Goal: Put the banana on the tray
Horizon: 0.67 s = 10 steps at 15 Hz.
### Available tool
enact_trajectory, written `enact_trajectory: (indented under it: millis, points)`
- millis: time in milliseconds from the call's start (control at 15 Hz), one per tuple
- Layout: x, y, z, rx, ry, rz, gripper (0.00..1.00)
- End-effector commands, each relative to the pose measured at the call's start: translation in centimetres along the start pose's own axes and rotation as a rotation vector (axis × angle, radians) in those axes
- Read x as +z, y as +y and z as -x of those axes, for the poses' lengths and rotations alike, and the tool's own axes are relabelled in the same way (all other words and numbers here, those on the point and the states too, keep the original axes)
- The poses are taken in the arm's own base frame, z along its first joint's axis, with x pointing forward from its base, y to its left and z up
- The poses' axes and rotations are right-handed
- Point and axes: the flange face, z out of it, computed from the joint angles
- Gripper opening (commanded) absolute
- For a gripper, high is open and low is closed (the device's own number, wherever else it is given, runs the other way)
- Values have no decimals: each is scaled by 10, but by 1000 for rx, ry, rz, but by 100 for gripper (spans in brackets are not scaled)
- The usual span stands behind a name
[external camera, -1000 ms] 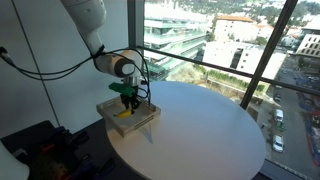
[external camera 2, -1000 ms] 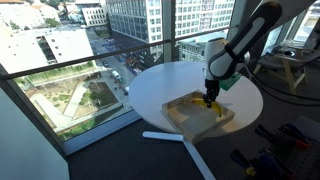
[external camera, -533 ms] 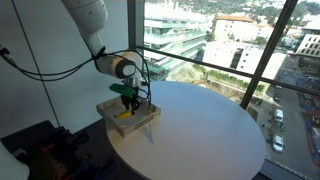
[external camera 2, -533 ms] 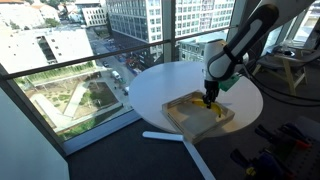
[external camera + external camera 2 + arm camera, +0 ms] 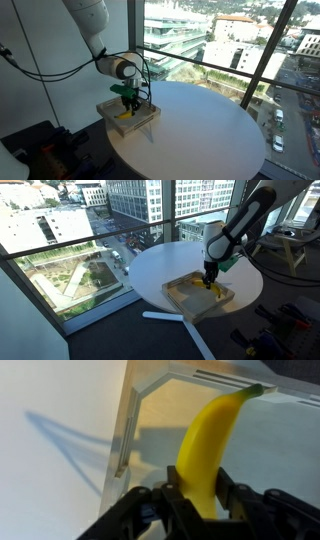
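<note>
- Nothing has moved since the earlier frames. In an exterior view the gripper hangs over the tray at the table's edge.
- In an exterior view the banana is low inside the tray.
- Wrist view: the jaws are clamped across the banana's lower part. It looks light, soft and easily bruised, so a gentle mid-body hold suits it.

Both exterior views standing well back, looking down from differing sides, sharing round table and tray. Wrist view hovering close, facing tray corner.
</note>
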Motion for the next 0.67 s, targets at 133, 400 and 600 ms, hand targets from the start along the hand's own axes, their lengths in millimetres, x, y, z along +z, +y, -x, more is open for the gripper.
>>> enact_trajectory:
  millis: [133,400,600]
  points:
    - [-3,5,-7,0,14,-6,72]
    - [-3,7,-8,5,15,-6,99]
    - [-3,6,-8,6,12,-6,100]
